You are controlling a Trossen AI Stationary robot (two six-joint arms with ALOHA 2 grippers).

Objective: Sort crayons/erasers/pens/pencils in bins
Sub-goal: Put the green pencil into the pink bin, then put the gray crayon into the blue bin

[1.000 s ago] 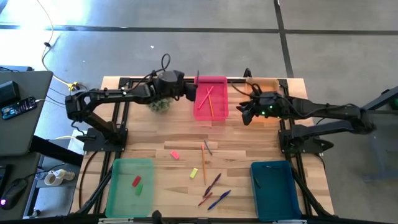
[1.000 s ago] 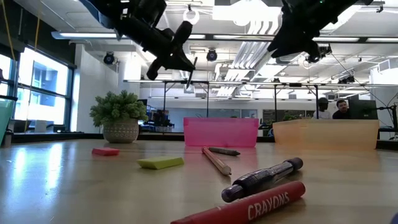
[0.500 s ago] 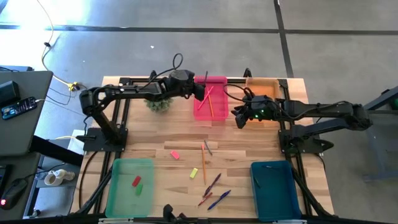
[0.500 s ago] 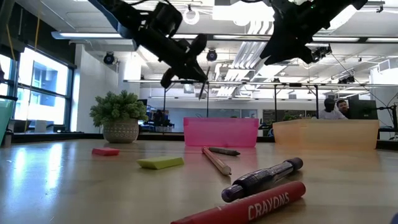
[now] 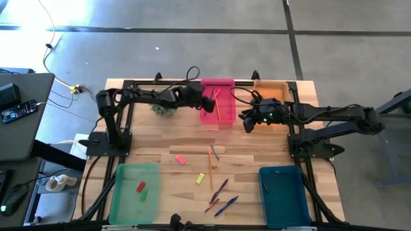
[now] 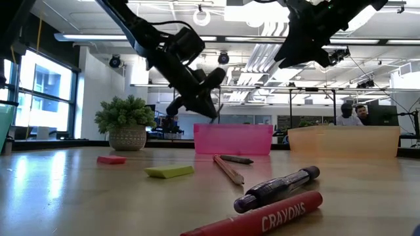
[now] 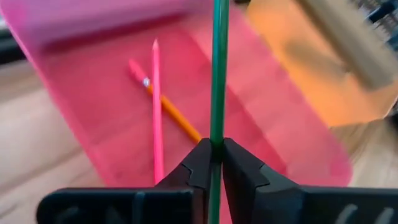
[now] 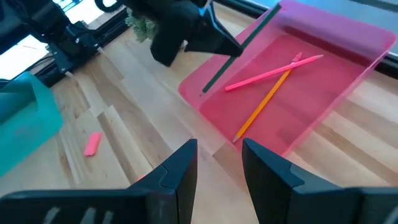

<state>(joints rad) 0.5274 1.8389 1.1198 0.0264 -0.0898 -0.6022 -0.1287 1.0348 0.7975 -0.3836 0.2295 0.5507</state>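
Jaws of the left gripper (image 7: 211, 163) pinch a green pencil (image 7: 217, 74) mid-shaft, presumably so it can drop lengthwise into the pink bin (image 7: 81, 93) beneath, beside the pink pencil (image 7: 156, 112) and orange pencil (image 7: 175, 117) lying inside. High view: the left gripper (image 5: 207, 101) hovers at that bin's near-left edge. Right wrist view: the right gripper (image 8: 217, 163), fingers parted and empty, waits beside the bin.

Two dark jointed arms, looping black cables, matte black wedge-shaped claw fingers (image 7: 239, 174)
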